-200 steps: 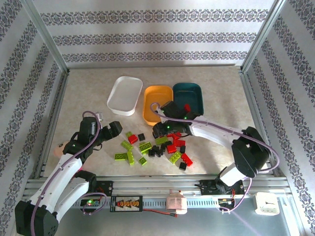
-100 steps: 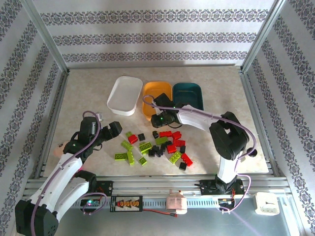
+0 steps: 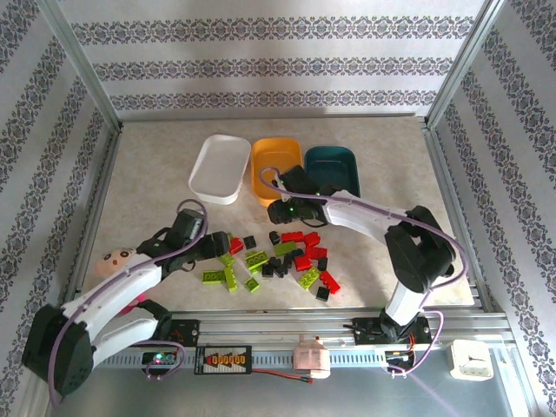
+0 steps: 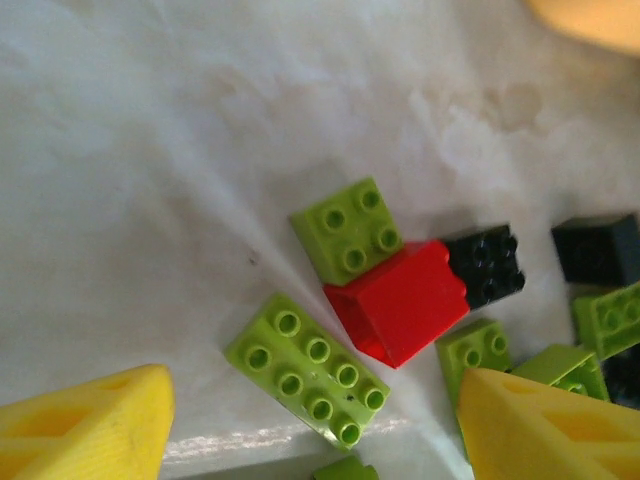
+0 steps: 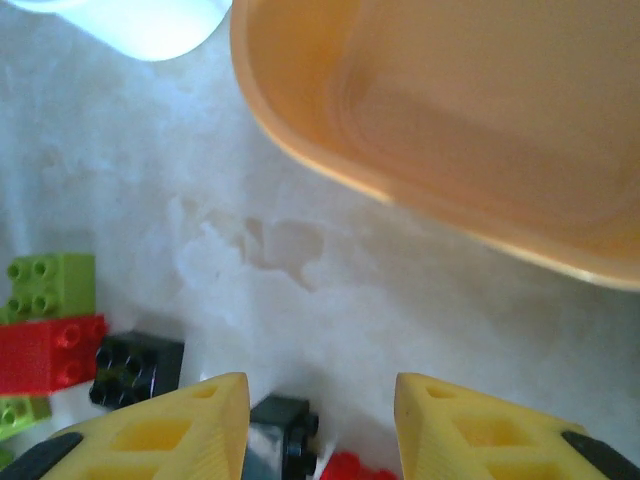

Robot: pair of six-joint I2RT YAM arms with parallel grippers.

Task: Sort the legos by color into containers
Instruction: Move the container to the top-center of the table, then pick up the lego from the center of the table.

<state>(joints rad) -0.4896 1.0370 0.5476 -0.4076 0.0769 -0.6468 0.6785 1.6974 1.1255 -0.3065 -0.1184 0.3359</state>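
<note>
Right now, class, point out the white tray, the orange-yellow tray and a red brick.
white tray (image 3: pixel 219 167), top external view, its bare floor.
orange-yellow tray (image 5: pixel 480 100), right wrist view, its inner floor.
red brick (image 4: pixel 400 300), left wrist view, its smooth upper face.

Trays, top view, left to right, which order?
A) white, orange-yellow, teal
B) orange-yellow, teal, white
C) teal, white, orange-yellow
A: the white tray sits furthest left, the orange-yellow tray is in the middle beside it, and the teal tray is on the right.
</note>
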